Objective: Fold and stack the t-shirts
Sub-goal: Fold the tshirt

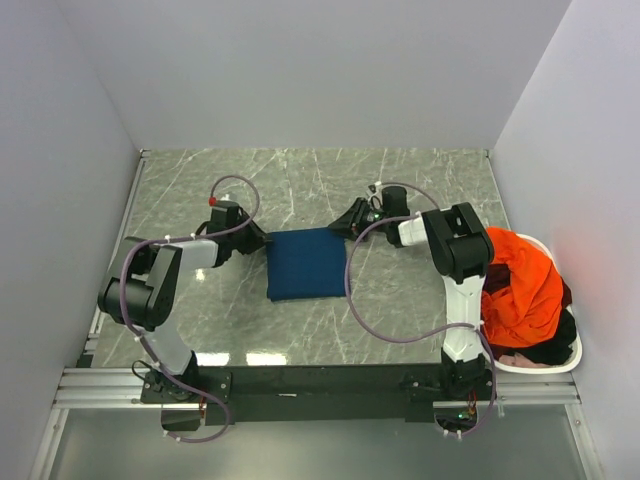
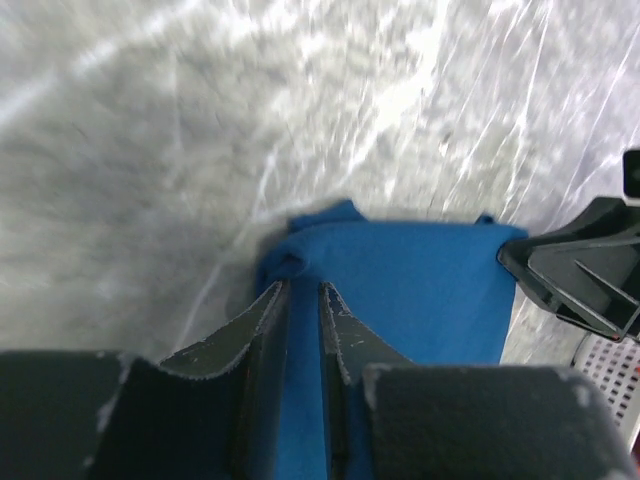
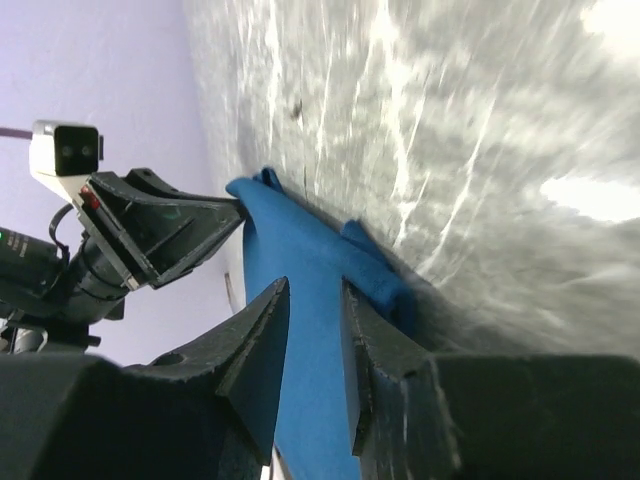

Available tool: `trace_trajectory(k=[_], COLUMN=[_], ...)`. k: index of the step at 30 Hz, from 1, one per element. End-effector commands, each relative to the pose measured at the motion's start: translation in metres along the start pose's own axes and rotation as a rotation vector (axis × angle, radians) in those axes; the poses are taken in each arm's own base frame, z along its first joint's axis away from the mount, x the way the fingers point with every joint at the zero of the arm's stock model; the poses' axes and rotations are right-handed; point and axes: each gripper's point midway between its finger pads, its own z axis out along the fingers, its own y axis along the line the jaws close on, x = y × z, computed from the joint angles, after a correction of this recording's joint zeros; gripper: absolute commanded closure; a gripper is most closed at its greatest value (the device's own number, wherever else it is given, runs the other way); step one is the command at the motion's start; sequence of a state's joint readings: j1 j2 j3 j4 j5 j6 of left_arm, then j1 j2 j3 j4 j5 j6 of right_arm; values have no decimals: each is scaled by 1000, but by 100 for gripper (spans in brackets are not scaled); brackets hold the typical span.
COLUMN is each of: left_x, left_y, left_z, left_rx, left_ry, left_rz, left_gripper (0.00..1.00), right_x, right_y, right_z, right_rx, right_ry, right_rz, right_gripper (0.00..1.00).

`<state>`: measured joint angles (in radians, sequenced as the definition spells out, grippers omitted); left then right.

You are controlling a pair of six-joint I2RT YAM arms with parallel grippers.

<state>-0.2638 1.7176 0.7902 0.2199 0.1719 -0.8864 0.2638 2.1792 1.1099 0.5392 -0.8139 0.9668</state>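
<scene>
left gripper (image 1: 260, 241) & right gripper (image 1: 341, 225) each at a far corner of the folded blue t-shirt (image 1: 305, 265) mid table (image 1: 420, 185), fingers parted; an uneven pull cld slip a corner & undo the fold.

Left gripper (image 1: 255, 240) and right gripper (image 1: 345, 222) face each other, both at the t-shirt (image 1: 305, 263) with fingers parted.

No text, label, brand, number or sign that I can read in any view. On the blue shirt (image 1: 306, 263), the visible face is plain cloth. On the white camera box (image 3: 66, 150) beside the shirt, nothing legible to me.
</scene>
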Motion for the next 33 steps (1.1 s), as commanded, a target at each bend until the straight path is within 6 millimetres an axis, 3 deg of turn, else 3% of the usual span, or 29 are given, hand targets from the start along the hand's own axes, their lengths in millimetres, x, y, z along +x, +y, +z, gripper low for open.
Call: trace_trajectory(k=[1,5,6,8,9,11,12,14,15,18,20,22,27,28,33], left_x=[-20,-23,-29,-32,-42,-44,-58,-55,-57,-46,-33,-15,22,30,62], left_y=[-11,-15,-22,-23,-31,-28,-37,-29,-30,-21,-15,-1,2,6,7], left_z=[-1,-9,-17,-27,-40,-55,-71,-87,-100,-119,-129,-133,-140,-139,-132], left_rx=[45,45,55,33,37,-6,2,-54,-60,-94,-102,-134,-106,-110,-97], left_ry=[-58,-62,-82,-86,-123,-128,-187,-179,-199,-166,-143,-96,-28,-13,46], left_rz=[1,15,32,49,78,100,132,152,177,203,214,220,224,222,216], left_gripper=[75,73,72,68,66,61,59,53,51,41,29,23,22,22,25], right_x=[-23,-24,-25,-20,-21,-13,-8,5,8,30,52,62,96,103,123], right_y=[4,21,34,38,52,61,63,54,65,64,62,50,50,42,38], right_z=[-8,-22,-29,-38,-46,-61,-65,-74,-83,-101,-113,-123,-143,-146,-158], right_rx=[12,36,28,60,56,97,114,196,202,293,344,421,461,475,455], right_ry=[-64,-72,-82,-83,-97,-104,-103,-95,-108,-117,-106,-129,-150,-141,-149], right_rz=[-42,-92,-135,-144,-197,-221,-258,-262,-315,-371,-396,-423,-463,-456,-458], right_gripper=[65,65,65,65,65,64,62,58,55,51,48,45,42,41,41])
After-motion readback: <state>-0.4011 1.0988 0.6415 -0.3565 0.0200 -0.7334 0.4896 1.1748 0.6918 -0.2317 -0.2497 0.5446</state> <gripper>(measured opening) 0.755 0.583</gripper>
